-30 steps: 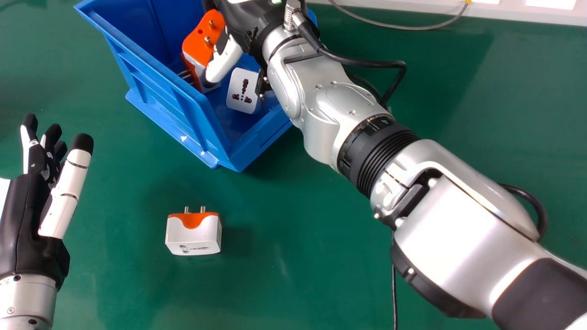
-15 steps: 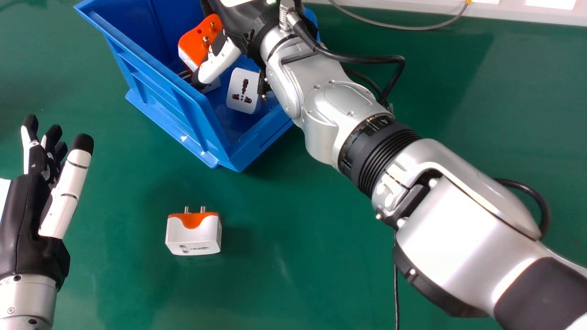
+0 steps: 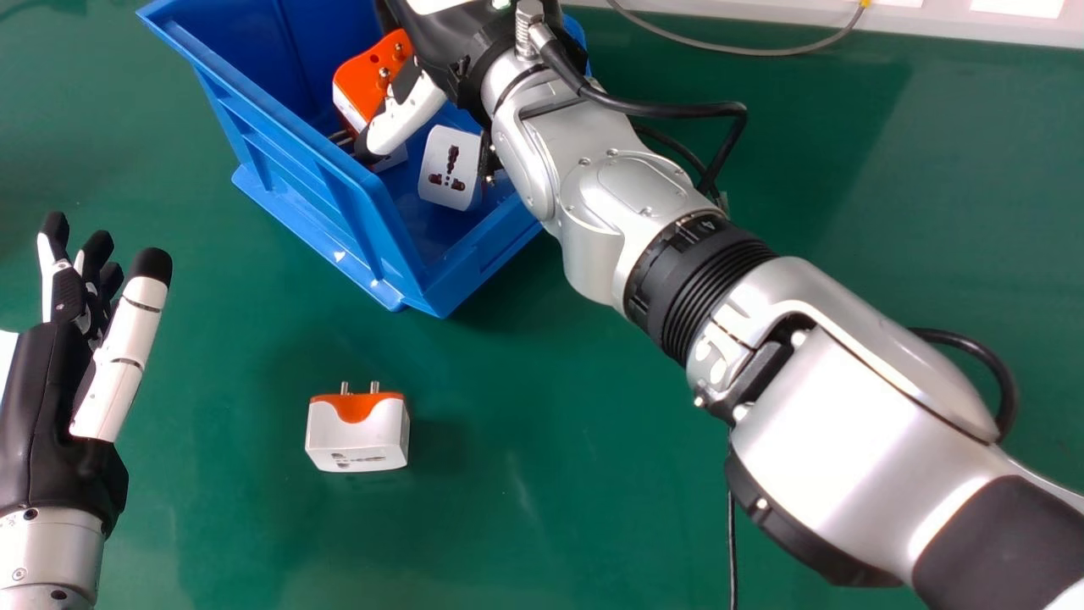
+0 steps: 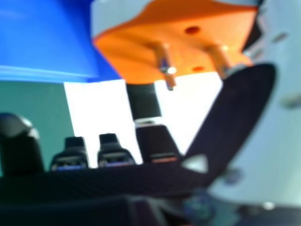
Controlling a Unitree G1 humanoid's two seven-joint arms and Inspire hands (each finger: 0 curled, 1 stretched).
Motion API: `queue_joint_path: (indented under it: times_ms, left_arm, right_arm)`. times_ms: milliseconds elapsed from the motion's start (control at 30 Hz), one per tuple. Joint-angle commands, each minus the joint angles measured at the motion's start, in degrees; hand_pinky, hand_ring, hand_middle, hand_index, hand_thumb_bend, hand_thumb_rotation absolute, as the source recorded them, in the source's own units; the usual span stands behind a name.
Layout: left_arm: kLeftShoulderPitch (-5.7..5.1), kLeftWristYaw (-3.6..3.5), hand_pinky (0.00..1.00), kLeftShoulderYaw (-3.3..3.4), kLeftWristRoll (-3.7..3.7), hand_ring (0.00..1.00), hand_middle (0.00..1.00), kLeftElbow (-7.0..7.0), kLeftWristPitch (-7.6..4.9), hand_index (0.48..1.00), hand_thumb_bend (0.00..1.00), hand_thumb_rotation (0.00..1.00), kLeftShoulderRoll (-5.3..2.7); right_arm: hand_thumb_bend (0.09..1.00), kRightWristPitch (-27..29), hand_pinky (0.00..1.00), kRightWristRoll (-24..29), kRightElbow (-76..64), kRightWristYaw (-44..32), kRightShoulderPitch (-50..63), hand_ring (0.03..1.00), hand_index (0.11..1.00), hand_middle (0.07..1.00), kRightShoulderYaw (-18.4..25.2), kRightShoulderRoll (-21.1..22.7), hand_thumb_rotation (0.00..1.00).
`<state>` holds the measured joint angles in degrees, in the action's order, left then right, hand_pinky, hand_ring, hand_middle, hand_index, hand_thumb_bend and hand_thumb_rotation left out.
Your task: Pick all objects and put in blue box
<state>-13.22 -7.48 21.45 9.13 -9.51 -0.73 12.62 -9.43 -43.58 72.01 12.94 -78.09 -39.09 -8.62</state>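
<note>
An adapter [image 3: 357,432] awaits boxing on the counter [image 3: 550,491], while beyond, the right hand [image 3: 445,51] has swung its thumb outward by the orange-faced plug [image 3: 362,80] in the blue box [image 3: 296,161], perhaps releasing, though its grasp I cannot tell.

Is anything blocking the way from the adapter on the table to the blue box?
Only bare table lies between the adapter and the box. Its near wall would need clearing, and the right hand is at the box.
</note>
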Motion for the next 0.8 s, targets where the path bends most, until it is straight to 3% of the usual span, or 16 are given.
queue_joint_path:
  times_ms: [0,233,467,767]
  left_arm:
    - [-0.31,0.03,1.0,0.56,0.24,1.0,1.0,-1.61,-0.2,1.0,0.55,0.72,0.7]
    - [-0.37,0.18,1.0,0.5,-0.07,1.0,1.0,-1.61,-0.11,1.0,0.56,0.72,0.71]
    - [-0.71,-0.3,1.0,0.39,0.21,1.0,1.0,-1.56,-0.9,1.0,0.57,0.72,0.54]
    - [-0.06,-0.79,1.0,0.33,-0.13,1.0,1.0,0.57,-2.95,1.0,0.59,0.74,0.76]
  right_arm:
    - [1.0,-0.1,1.0,-1.0,-1.1,-0.5,-1.4,1.0,1.0,1.0,-0.3,0.4,0.67]
    - [1.0,0.3,1.0,-1.9,-1.4,-3.0,-1.2,1.0,1.0,1.0,-1.5,1.1,0.65]
    - [1.0,2.8,1.0,-3.1,-1.7,-3.6,-0.4,1.0,1.0,1.0,-2.4,2.8,0.64]
    - [1.0,2.9,1.0,-3.5,-1.7,-2.5,0.3,1.0,1.0,1.0,-2.6,3.1,0.65]
